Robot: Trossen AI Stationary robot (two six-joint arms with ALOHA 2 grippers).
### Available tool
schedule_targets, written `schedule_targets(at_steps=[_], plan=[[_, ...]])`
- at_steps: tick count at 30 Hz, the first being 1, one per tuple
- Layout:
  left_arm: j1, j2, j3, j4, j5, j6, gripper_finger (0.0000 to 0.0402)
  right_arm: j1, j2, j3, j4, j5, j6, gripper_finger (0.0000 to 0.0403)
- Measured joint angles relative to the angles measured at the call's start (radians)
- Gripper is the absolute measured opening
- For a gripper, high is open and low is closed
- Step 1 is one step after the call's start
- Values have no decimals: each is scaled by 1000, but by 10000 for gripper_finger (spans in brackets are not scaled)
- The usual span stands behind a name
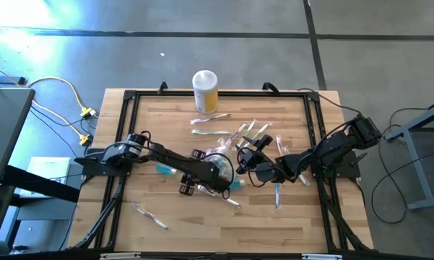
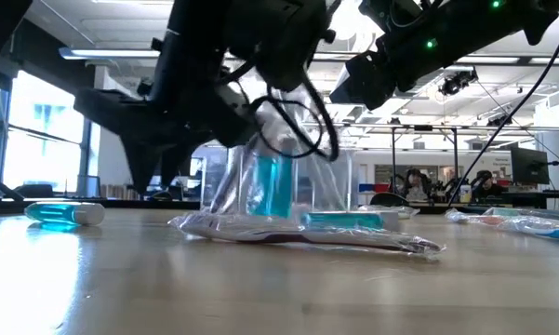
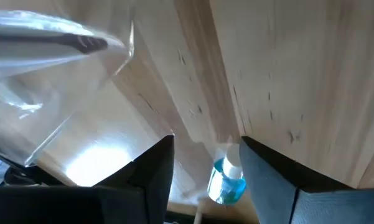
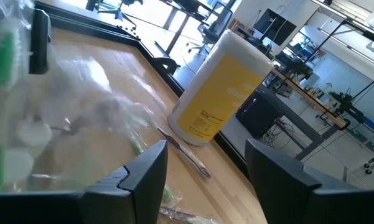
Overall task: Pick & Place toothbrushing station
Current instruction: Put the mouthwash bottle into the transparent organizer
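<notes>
The toothbrushing station (image 1: 218, 163) is a clear plastic container standing on the wood at mid-table. It also shows in the low view (image 2: 302, 177) and the left wrist view (image 3: 43, 87). A blue piece (image 2: 274, 186) shows upright through its wall. My left gripper (image 1: 221, 178) hangs left of it, slanting down, fingers apart (image 3: 205, 140). A small blue, white-capped tube (image 3: 227, 179) shows between the fingers. My right gripper (image 1: 244, 153) stands open and level just right of the station, with nothing between its fingers (image 4: 205, 149). My left gripper stands with its fingers still above and short of the blue, white-capped tube (image 3: 227, 179), coming down at a slant. The tube is narrower than the gap between them. Whether a finger touches the clear container, I cannot tell.
A yellow jar with a white lid (image 1: 205, 90) stands at the far edge, straight ahead of my right gripper (image 4: 221, 93). Wrapped toothbrushes lie around: far centre (image 1: 211, 131), near left (image 1: 150, 215), beside the right arm (image 1: 276, 195). Another blue tube (image 2: 65, 213) lies by the station. A black frame rail (image 1: 126, 130) borders the table.
</notes>
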Motion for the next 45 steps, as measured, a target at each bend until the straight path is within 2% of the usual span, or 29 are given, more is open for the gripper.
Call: schedule_targets(at_steps=[12, 26, 31, 39, 45], plan=[[-1, 0, 10, 9, 0, -1, 175, 0, 0, 0, -3, 0, 0, 208], [-11, -1, 9, -79, -12, 1, 175, 0, 0, 0, -4, 0, 0, 208], [-53, -1, 9, -79, 8, -1, 175, 0, 0, 0, -9, 5, -4, 208], [-158, -2, 9, -78, 68, 86, 175, 0, 0, 0, -12, 8, -3, 208], [-159, -2, -49, -79, 91, 77, 175, 0, 0, 0, -12, 7, -1, 208]])
